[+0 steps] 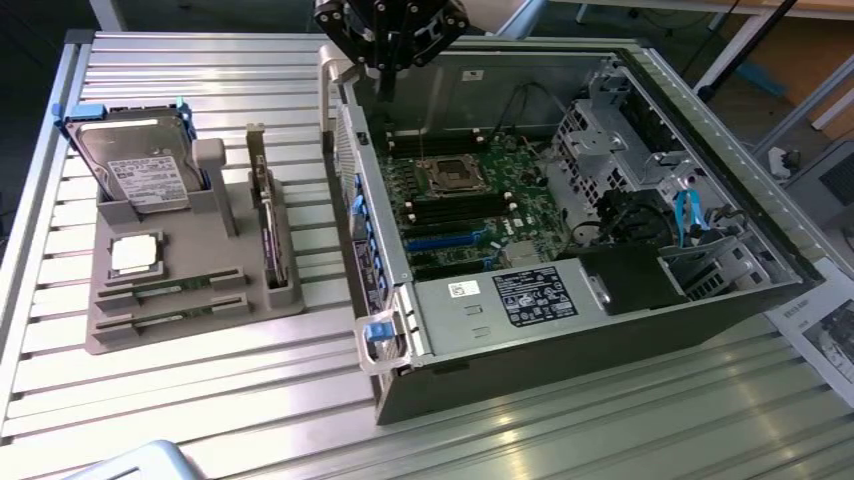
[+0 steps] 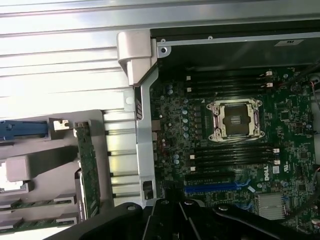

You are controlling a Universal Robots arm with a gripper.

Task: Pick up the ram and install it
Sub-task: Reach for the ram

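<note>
Two green ram sticks (image 1: 171, 290) (image 1: 167, 320) lie flat in slots at the near end of the grey holder (image 1: 200, 250); the wrist view shows them too (image 2: 30, 204). My gripper (image 1: 386, 85) hangs at the far end of the open computer case (image 1: 587, 330), over its wall towards the exterior view's left. It is shut on nothing and well away from the sticks. Its dark body (image 2: 182, 215) shows in the wrist view. Black memory slots (image 2: 232, 152) (image 1: 461, 207) flank the processor socket (image 2: 235, 120) on the motherboard.
The holder also carries a hard drive (image 1: 140, 170), a square silver processor (image 1: 134, 255) and an upright dark expansion card (image 1: 271, 235). The case holds drive cages, cables and a power supply (image 1: 534, 295). Everything rests on a ribbed metal table (image 1: 200, 400).
</note>
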